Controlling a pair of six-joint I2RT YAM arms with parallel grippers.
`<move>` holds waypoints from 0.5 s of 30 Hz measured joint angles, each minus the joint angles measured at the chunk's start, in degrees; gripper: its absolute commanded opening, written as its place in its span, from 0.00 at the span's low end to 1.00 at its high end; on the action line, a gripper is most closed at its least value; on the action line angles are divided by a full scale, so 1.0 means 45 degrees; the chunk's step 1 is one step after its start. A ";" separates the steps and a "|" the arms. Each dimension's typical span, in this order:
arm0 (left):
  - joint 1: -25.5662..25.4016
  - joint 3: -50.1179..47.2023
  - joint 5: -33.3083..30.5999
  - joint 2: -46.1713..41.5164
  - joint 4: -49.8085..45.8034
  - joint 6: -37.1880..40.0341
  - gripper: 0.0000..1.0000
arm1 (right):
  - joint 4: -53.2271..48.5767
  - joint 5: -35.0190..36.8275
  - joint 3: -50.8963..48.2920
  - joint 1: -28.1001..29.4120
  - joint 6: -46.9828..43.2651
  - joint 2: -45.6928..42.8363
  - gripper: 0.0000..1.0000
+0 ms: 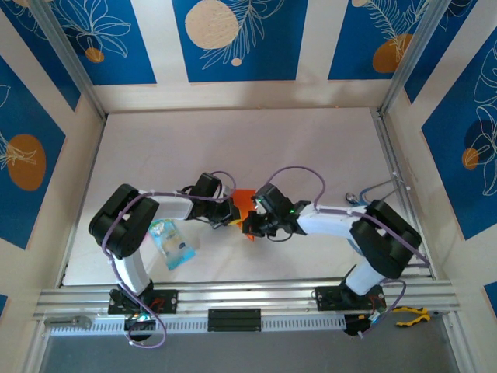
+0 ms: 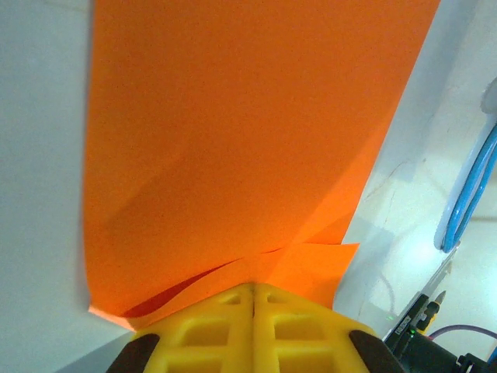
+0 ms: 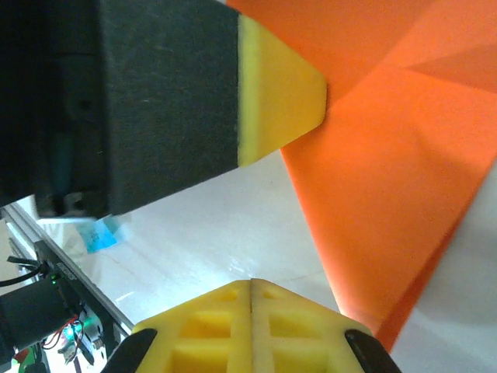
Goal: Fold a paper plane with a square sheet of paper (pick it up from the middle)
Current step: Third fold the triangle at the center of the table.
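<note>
**Both tools closed, orange paper between them**

Left to right: a small blue and clear plastic packet [image 1: 172, 242] lies on the white table [image 1: 233, 140] by the left arm, towards the near edge. The left tool [image 2: 254, 289] is closed, its yellow tips right against the edge of the creased bright orange sheet of paper [image 2: 248, 132]; can't tell if it's pinching any. The paper sits mid-table. The right tool [image 3: 250, 286] is closed too, gripping nothing, just beside the paper.

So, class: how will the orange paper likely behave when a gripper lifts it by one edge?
Probably floppy: the orange paper bows and buckles where the left gripper pinches it. Likely very light, being one thin sheet. It should crease easily, since fold lines show in it.
</note>
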 measured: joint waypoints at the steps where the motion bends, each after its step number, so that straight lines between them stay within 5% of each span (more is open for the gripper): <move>1: -0.0005 0.0000 0.0000 0.0000 0.0000 0.0000 0.00 | -0.0068 0.0005 0.0170 0.0063 0.0058 0.0204 0.03; 15: -0.0005 0.0000 0.0000 0.0000 0.0000 0.0000 0.00 | -0.0602 0.0136 0.0928 0.0083 0.0155 0.1297 0.03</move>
